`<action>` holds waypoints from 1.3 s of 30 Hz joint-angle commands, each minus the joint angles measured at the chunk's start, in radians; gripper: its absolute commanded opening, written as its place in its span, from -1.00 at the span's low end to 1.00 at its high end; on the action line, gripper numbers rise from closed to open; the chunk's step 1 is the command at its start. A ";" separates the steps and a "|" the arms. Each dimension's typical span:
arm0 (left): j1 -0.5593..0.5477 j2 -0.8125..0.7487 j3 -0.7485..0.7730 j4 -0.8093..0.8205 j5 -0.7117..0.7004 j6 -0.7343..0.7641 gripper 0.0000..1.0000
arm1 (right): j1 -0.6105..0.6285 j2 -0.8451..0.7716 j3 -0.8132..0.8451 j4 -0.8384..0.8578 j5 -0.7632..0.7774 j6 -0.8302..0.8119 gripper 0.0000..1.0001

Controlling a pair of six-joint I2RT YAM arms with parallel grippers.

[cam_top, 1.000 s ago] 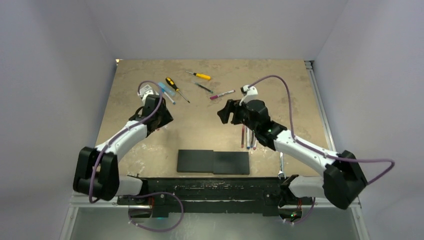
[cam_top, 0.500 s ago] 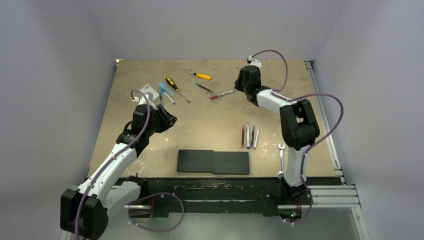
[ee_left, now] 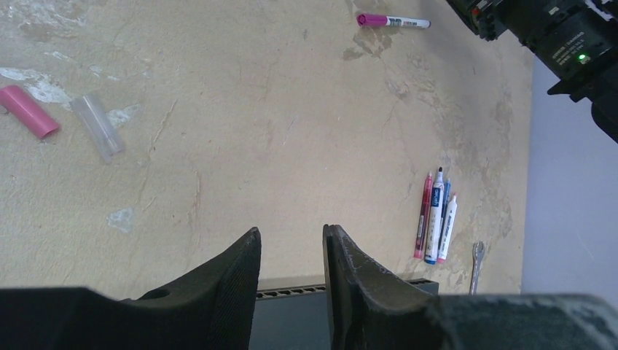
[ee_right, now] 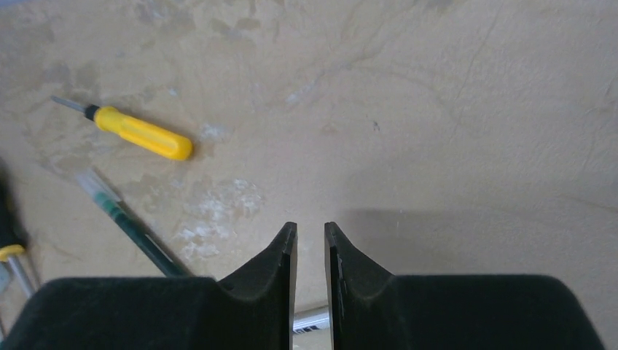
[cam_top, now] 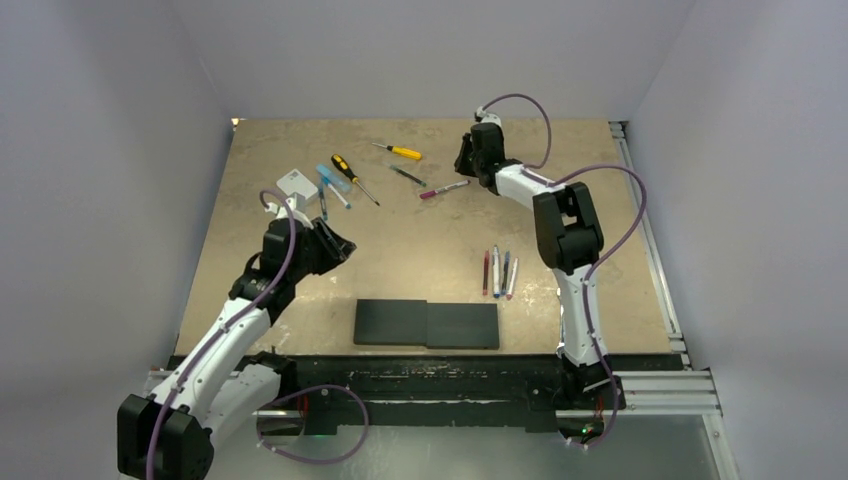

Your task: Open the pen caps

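A white pen with a magenta pen cap (cam_top: 428, 194) lies at the far middle of the table; the left wrist view shows that cap (ee_left: 372, 20) too. My right gripper (cam_top: 463, 168) hangs over the pen's white end. Its jaws (ee_right: 311, 224) stand a narrow gap apart, and the white barrel (ee_right: 313, 319) shows through the gap on the table below. Four more pens (cam_top: 499, 272) lie side by side at the right middle. A loose pink cap (ee_left: 29, 111) and a clear cap (ee_left: 97, 125) rest on the table. My left gripper (cam_top: 343, 243) is open and empty (ee_left: 291, 230), left of centre.
A yellow screwdriver (cam_top: 398, 151) and a black-and-yellow screwdriver (cam_top: 350, 176) lie at the back. A dark green pen (ee_right: 135, 226) lies between them and the magenta-capped pen. A white box (cam_top: 293, 182) sits back left, a black slab (cam_top: 427, 324) near centre, and a wrench (cam_top: 563, 320) near right.
My right arm swung from mid-table to the far side above the magenta-capped pen, and its jaws narrowed a lot. The left gripper shifted a little towards the near side and narrowed slightly.
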 commanded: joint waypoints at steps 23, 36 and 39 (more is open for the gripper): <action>-0.009 -0.010 -0.064 0.090 0.072 -0.037 -0.32 | 0.100 -0.307 -0.460 0.044 -0.008 0.006 -0.61; -0.028 -0.015 -0.075 0.098 0.079 -0.044 -0.32 | 0.176 -0.435 -0.519 0.047 0.081 -0.106 0.29; -0.032 -0.017 -0.073 0.096 0.075 -0.044 -0.32 | 0.177 -0.361 -0.453 -0.002 0.078 -0.187 0.42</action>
